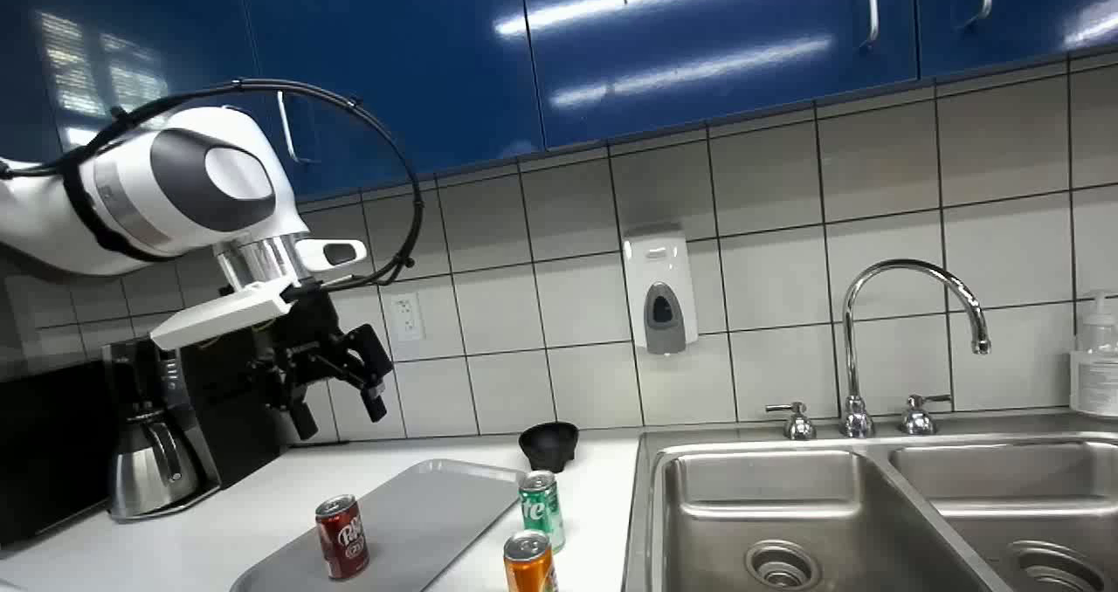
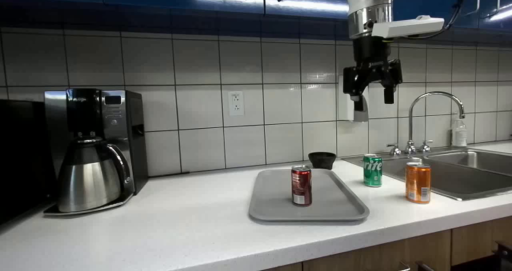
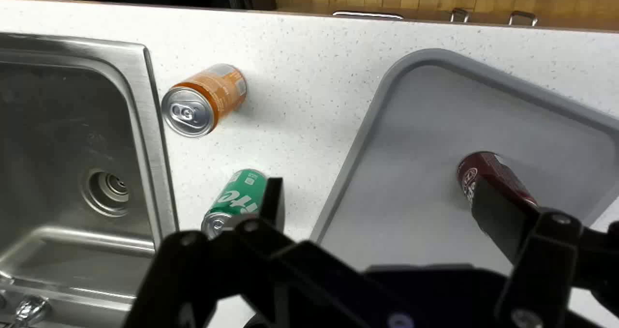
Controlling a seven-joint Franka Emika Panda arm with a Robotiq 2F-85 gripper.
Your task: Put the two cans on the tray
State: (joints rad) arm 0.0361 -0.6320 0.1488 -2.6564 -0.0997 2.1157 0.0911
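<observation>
"What's the biggest thing there?"

"The blue cabinets (image 1: 384, 51) along the top, then the white counter (image 2: 180, 223) underneath, with the steel sink (image 1: 856, 544) let into it."

"After that?"

"The robot arm (image 1: 131, 199), white with dark grey patches, stretched above the counter in both exterior views. Then the coffee maker (image 2: 96, 151), well apart from the sink."

"Where's the grey tray (image 2: 270, 195)?"

"Flat on the counter, between coffee maker and sink."

"And the gripper (image 2: 374, 101)?"

"It hangs well above the counter, fingers (image 2: 389, 96) pointing down and spread apart."

"Anything smaller?"

"A black bowl (image 2: 322, 160), just beside the tray's far edge."

"And smallest of all?"

"The orange can (image 2: 418, 183) and the green can (image 2: 373, 171), both upright on the counter between tray and sink, the green one farther back. The dark red can (image 2: 301, 186), about as small, stands on the tray itself."
</observation>
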